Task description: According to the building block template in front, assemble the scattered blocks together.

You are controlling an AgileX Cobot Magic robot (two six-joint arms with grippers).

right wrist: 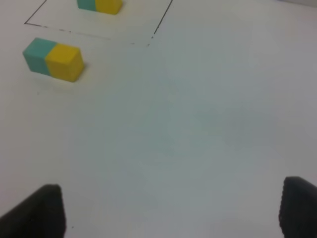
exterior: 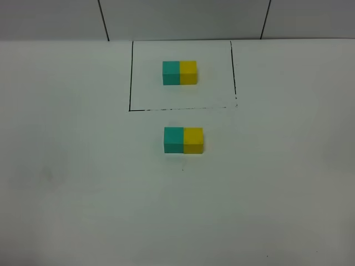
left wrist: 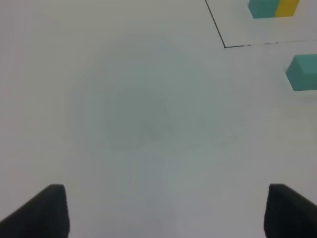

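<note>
Scattered blocks, a teal cube (exterior: 173,139) and a yellow cube (exterior: 193,139), are sitting pressed side by side on the white table (exterior: 288,183), teal on the left, forming one short bar near the middle. Just behind them the building block template (exterior: 179,72) is lying inside a thin black drawn rectangle (exterior: 131,77), showing the same teal-left, yellow-right order. The two pairs are resting apart, with the rectangle's front line running between them. Nothing is standing around the cubes or blocking the way to them.

Neither arm is showing in the high view. In the left wrist view, the left claw (left wrist: 163,210) is hanging over bare table with its fingers (left wrist: 42,213) spread wide and nothing between them; the teal cube is sitting off near the frame's edge. The right claw (right wrist: 171,213) is likewise gaping wide and holding nothing, well apart from the joined cubes.

At the back, dark seams (exterior: 103,19) are crossing the grey wall (exterior: 183,16).
</note>
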